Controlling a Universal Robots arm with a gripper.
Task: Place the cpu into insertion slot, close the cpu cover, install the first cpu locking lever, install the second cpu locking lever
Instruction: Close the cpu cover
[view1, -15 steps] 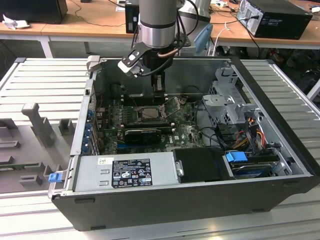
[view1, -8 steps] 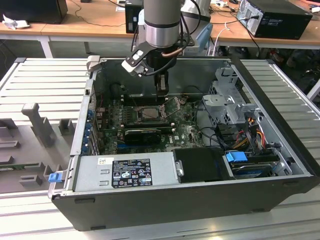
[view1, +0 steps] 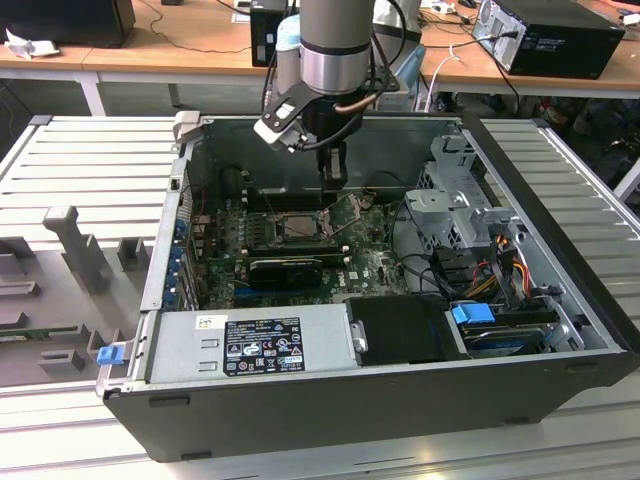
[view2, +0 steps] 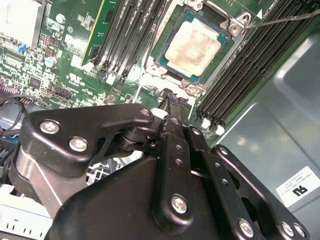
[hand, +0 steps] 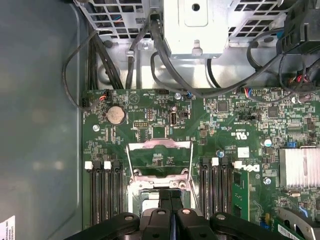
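Observation:
The cpu (view2: 192, 42) lies flat in the insertion slot (view1: 279, 228), its top face smeared with a tan film. The cpu cover (hand: 160, 145), a silver frame with a large cut-out, is swung open and stands tilted up beside the slot (view1: 352, 210). My gripper (view1: 335, 180) hangs just above the slot's edge on the cover's side. Its black fingers are shut together with nothing between them in both wrist views (view2: 175, 100) (hand: 171, 196). A thin metal locking lever (view2: 287, 19) sticks out past the slot's corner, raised off the board.
Long black memory slots (view2: 250, 65) flank the socket. A black ribbed card (view1: 285, 268) lies in front of it, the power supply (view1: 250, 345) nearer still. A drive cage (view1: 450, 205) and cables (hand: 125, 70) crowd the exterior view's right. The case walls (view1: 170, 230) box everything in.

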